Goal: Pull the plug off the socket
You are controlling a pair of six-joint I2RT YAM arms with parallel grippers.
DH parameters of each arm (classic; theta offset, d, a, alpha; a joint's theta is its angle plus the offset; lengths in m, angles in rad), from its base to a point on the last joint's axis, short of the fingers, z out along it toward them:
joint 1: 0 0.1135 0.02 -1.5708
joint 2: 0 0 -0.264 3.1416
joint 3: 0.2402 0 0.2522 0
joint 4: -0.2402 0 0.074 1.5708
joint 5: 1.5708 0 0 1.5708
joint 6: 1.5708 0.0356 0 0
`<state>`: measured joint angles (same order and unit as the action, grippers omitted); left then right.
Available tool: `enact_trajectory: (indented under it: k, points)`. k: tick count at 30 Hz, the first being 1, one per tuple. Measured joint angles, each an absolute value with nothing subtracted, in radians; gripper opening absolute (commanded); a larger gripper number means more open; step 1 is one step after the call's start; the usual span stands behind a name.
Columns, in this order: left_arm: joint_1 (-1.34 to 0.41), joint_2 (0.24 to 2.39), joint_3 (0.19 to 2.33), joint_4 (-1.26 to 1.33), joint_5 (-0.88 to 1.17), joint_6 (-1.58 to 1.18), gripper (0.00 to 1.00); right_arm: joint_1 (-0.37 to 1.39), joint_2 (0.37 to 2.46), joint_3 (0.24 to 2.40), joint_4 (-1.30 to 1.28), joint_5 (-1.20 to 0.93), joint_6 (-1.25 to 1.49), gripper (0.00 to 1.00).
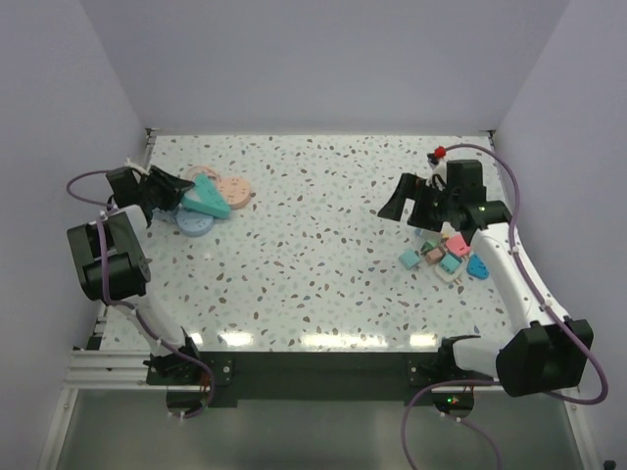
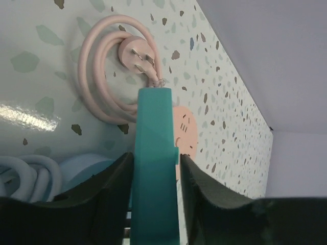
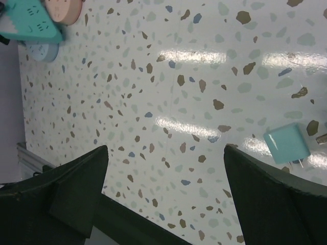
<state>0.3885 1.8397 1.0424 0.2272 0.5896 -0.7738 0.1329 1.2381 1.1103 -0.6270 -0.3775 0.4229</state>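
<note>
While the left gripper (image 1: 174, 188) is letting go of the teal socket block (image 1: 208, 201), the block is raised at the far left of the speckled table (image 1: 313, 284). In the left wrist view the fingers (image 2: 110, 178) stand on either side of the block (image 2: 153, 127), which sticks out past the fingertips. Nothing is plugged into this block.

Just beyond the tip of the block lies a pink plug (image 2: 135, 52) with its metal prongs bare, seated in no socket. Its pink cord (image 2: 92, 76) is coiled in loops around it on the table.

Adjacent items:
- A peach disc (image 1: 233, 186) lies just beside the block on the far side.
- A light blue disc (image 1: 194, 223) lies under the near edge of the block, with a pale cord (image 2: 30, 171) coiled on it.

The right gripper (image 1: 407, 208) hangs over the right half of the table with its jaws spread wide and nothing between them. Near it, toward the right arm, lies a cluster of small teal, pink and blue pieces (image 1: 446, 257). One teal square piece (image 3: 287, 144) of this cluster shows just beside the right finger in the right wrist view.
</note>
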Motion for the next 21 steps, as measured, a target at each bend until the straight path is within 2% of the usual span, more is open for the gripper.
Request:
enact_trajectory:
  k: [3, 12, 21]
  points:
    - [0.390, 1.843, 1.044, 0.218, 0.580, -0.771, 1.00, 0.149, 1.242, 1.110, -0.617, -0.407, 0.419, 0.98]
    - [0.390, 1.788, 1.041, 0.150, 0.545, -0.757, 1.00, 0.152, 1.259, 1.111, -0.596, -0.461, 0.410, 0.98]
    - [0.384, 1.456, 0.998, 0.076, 0.580, -0.724, 1.00, 0.152, 1.269, 1.111, -0.558, -0.501, 0.408, 0.98]
